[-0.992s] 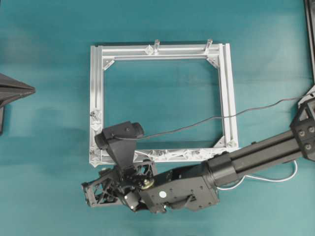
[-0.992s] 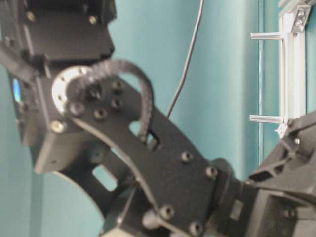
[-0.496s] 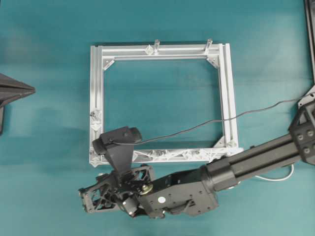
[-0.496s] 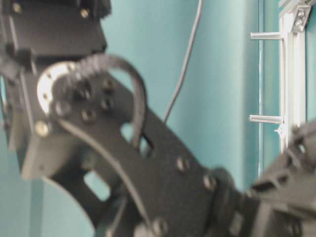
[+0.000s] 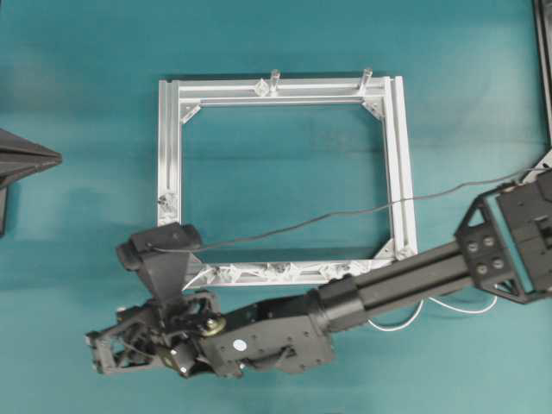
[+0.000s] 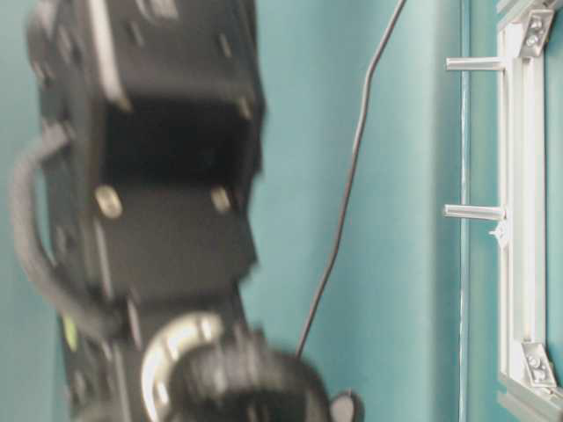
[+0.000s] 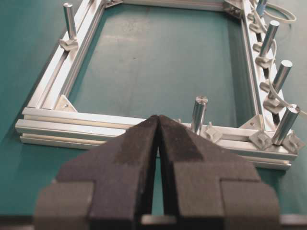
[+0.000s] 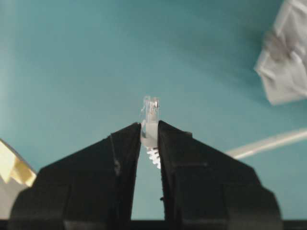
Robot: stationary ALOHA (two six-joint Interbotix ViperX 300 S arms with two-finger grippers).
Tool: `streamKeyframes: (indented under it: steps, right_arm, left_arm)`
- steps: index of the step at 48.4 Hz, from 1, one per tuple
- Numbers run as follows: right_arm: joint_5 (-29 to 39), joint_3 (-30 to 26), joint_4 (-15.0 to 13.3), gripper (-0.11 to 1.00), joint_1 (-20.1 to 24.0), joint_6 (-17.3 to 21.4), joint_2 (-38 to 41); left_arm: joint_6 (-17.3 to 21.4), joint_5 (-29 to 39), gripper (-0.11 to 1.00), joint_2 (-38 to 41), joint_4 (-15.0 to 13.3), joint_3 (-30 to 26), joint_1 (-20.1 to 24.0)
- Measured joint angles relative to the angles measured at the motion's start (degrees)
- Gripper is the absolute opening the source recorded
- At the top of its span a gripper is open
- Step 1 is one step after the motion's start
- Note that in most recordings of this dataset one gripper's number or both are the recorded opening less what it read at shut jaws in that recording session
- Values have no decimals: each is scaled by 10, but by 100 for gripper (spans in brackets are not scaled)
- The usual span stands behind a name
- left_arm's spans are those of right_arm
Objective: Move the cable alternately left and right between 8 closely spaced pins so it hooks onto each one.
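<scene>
Teal table [image 5: 86, 86]: right claw [image 8: 149, 136] pinches cable [image 8: 150, 125].

A teal worktop [image 5: 86, 86] carries a square silver aluminium frame [image 5: 169, 147], open in the middle. 2 grey cylindrical posts [image 5: 275, 79] stand upright on its 12 o'clock rail, well apart. Small triangular corner brackets [image 5: 189, 111] sit inside the frame's corners. A dark strip [image 5: 543, 52] edges the worktop at 3 o'clock.
</scene>
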Motion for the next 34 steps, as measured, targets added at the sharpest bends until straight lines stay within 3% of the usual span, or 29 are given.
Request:
streamKeyframes:
  steps: [11,34]
  right_arm:
    - [-2,-39,-1,17,-2,-5,23]
    - [-2,-47,-13,17,-40,-21,25]
  left_arm:
    - [0,0,0,0,-1,0,1]
    - [0,0,0,0,-1,1,1]
